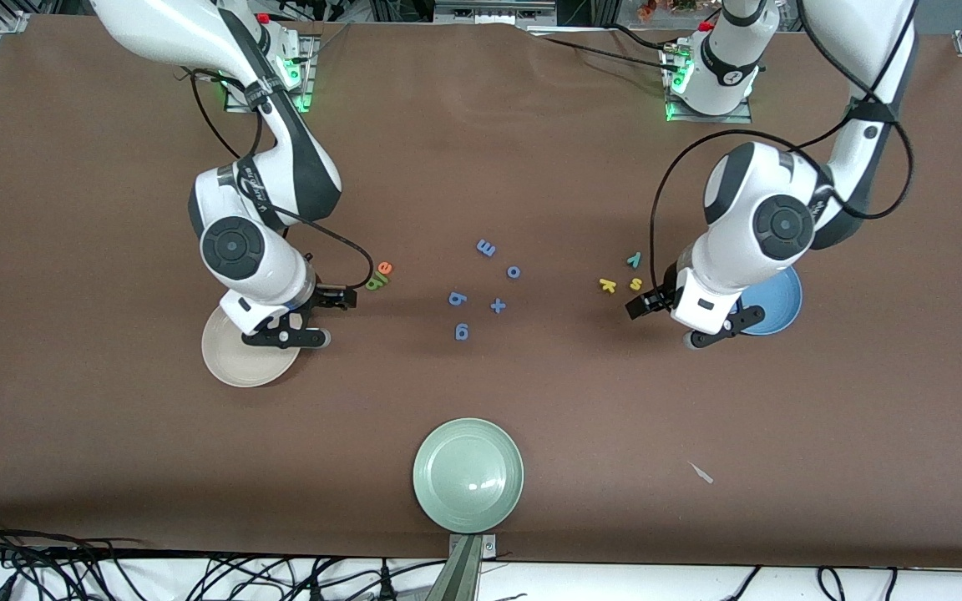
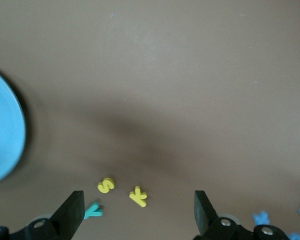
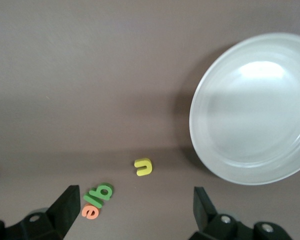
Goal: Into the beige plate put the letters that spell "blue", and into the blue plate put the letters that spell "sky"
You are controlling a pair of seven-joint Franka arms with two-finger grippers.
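Both claws are being held apart, nothing clamped in either.

Right claw (image 1: 339,298) is being held high at centre-left of the front frame, over the tabletop (image 1: 481,392) beside the beige plate (image 1: 235,363), which is sitting empty just below it. The "blue" letters are lying by its tips: orange e (image 1: 385,267) and green b (image 1: 376,282) touching in one cluster with dark green l (image 3: 93,196) wedged between them, long axis of the cluster running diagonally. Yellow u (image 3: 143,166) is showing only in the right wrist view, apart from the cluster, between it and the plate.

Left claw (image 1: 641,305) is being held at centre-right, beside the blue plate (image 1: 782,309), which is mostly hidden under that arm. The "sky" letters are lying close by, up-left of its tips: yellow s (image 1: 636,284) closest, yellow k (image 1: 607,285) next, teal y (image 1: 634,260) above them. In the left wrist view s (image 2: 106,185) and k (image 2: 138,196) are sitting between the fingers (image 2: 71,212), y (image 2: 93,211) touching one finger's edge.

Judgement: each arm is being matched to its own set; nearest picks are u for the right, s for the left. Blue decoy letters (image 1: 481,288) mid-frame and pale green plate (image 1: 468,474) at bottom centre are being left alone.
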